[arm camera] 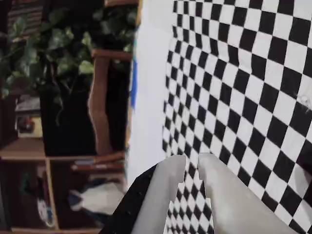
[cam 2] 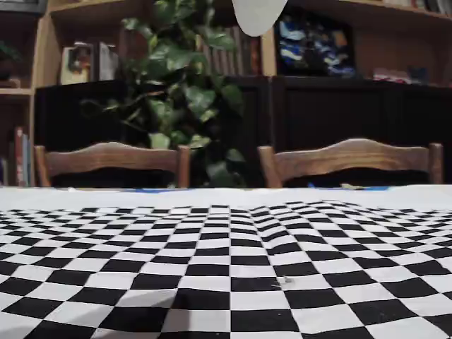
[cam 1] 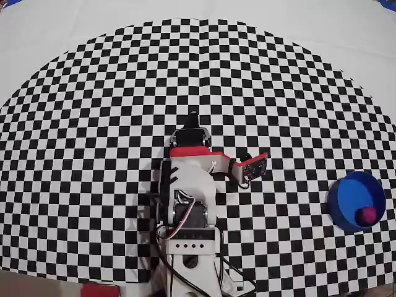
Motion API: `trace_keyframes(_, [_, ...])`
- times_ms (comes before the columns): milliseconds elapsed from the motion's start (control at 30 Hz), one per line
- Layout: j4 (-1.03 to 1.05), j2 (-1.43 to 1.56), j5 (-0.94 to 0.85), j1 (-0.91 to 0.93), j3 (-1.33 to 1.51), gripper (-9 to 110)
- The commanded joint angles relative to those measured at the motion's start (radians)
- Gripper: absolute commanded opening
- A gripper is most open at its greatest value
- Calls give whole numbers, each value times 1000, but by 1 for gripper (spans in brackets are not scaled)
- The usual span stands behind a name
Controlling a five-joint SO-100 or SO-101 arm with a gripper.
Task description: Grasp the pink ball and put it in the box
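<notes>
Task progress: the pink ball (cam 1: pixel 367 215) already lies inside the box (cam 1: pixel 340 193), so by the look of things the job is as good as done; nothing of the grasp or the drop appears to remain.
What is left: at most, in my judgement, the arm settling into rest; no ball lies loose on the checkered cloth (cam 1: pixel 93 124).
Box: a round, bright blue, open-topped container standing at the right edge of the overhead view, upright on the cloth, well apart from the arm.
Box contents: one small magenta-pink ball, resting on the floor of the box against its lower-right wall as the overhead view shows it; nothing else is seen inside.
Pincer: in the wrist view the pincer (arm camera: pixel 191 165) is clenched to a thin slit, its two pale fingers nearly touching and nothing held between them.
Arm: the white arm (cam 1: pixel 189 198) sits folded near the bottom centre of the overhead view, its red-trimmed wrist pointing up the picture, away from the box.
Desk: draped in a black-and-white checkered cloth; the fixed view shows only bare cloth, with wooden chairs (cam 2: pixel 113 159) and a leafy plant (cam 2: pixel 187 92) behind.
Not shown: neither box nor ball appears in the wrist or fixed views.
</notes>
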Motion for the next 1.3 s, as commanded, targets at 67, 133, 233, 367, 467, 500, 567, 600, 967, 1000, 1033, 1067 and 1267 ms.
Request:
trace_keyframes(67, [77,17,46,-63,8,0])
trace_keyframes(133, [112,17,51,-64,8,0])
trace_keyframes(233, [167,17,51,-55,8,0])
trace_keyframes(367, [222,17,51,-44,8,0])
trace_keyframes(467, [258,17,51,-43,8,0])
trace_keyframes(500, [273,17,51,-43,8,0])
trace_keyframes(567, [305,17,51,-41,8,0])
trace_keyframes(600, [321,17,51,-41,8,0])
trace_keyframes(967, [345,17,49,-41,8,0])
trace_keyframes(1000, [347,17,48,-41,8,1])
trace_keyframes(1033, [347,17,46,-43,8,0])
trace_keyframes(1067, [347,17,44,-43,8,0])
trace_keyframes(1267, [347,17,44,-44,8,0])
